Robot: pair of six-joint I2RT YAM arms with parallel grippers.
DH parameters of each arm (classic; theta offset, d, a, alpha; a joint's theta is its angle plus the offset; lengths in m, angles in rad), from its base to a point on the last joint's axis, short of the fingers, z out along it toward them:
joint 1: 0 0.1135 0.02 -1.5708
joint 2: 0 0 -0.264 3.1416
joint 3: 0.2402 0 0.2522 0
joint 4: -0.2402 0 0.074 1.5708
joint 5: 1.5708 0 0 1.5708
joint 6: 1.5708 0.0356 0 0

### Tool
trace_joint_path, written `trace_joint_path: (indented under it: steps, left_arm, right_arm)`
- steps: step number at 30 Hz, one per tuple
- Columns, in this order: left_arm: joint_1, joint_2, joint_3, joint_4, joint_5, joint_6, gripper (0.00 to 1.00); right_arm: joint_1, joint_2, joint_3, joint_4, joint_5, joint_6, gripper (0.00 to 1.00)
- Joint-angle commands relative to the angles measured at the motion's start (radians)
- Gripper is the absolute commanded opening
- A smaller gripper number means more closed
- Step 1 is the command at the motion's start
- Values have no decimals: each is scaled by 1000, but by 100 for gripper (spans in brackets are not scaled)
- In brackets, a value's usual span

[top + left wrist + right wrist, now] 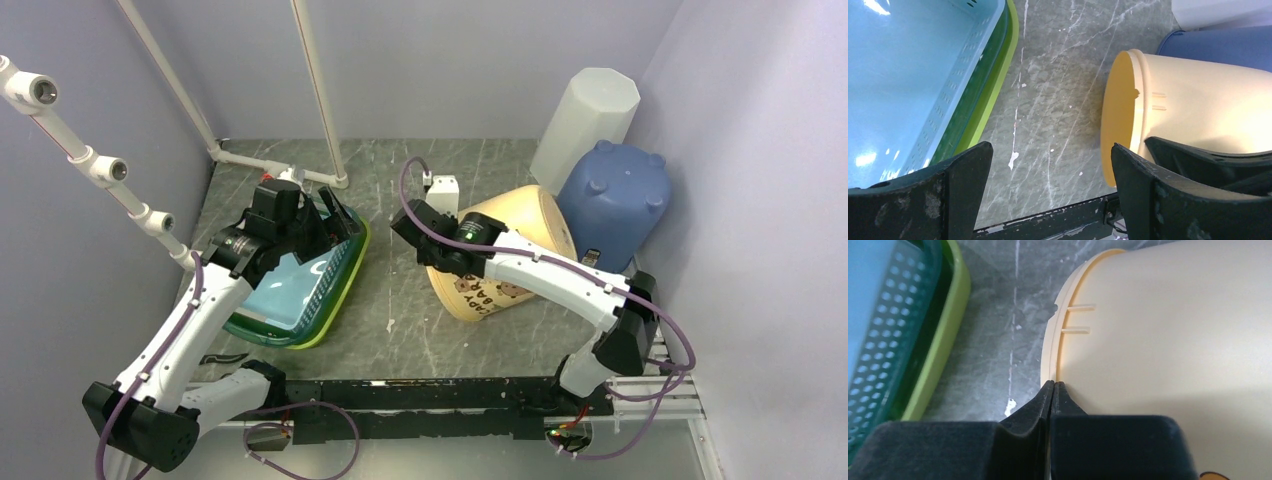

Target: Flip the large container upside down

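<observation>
Right gripper (1053, 386) fingers pressed together, pinching the rim of the large container (523, 222), which lies on its side centre-right. Left gripper (1049, 152) spread wide, holding nothing, above the baskets (338, 290) at left.

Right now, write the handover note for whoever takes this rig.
Right gripper: shut on the bucket at its rim.
Left gripper: open, empty, over the baskets.
Bucket: lying on its side, mouth toward the baskets.
Done: rim gripped, bucket half turned.
Left: finish the turn until it stands mouth down, then release.
</observation>
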Motion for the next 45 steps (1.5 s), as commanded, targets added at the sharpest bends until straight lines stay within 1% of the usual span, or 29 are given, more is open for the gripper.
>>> trace_joint_path:
  steps: [1, 34, 37, 45]
  left_arm:
    - [3, -21, 41, -9, -30, -18, 94]
    - [3, -34, 31, -20, -52, -24, 94]
    - [3, -34, 31, -21, -53, -22, 94]
    - [3, -38, 30, -35, -68, -20, 94]
  right_arm:
    - [4, 33, -44, -95, -28, -16, 1]
    - [50, 106, -121, -2, -77, -29, 1]
    - [70, 84, -104, -3, -83, -55, 3]
    - [153, -94, -13, 24, -114, -143, 21]
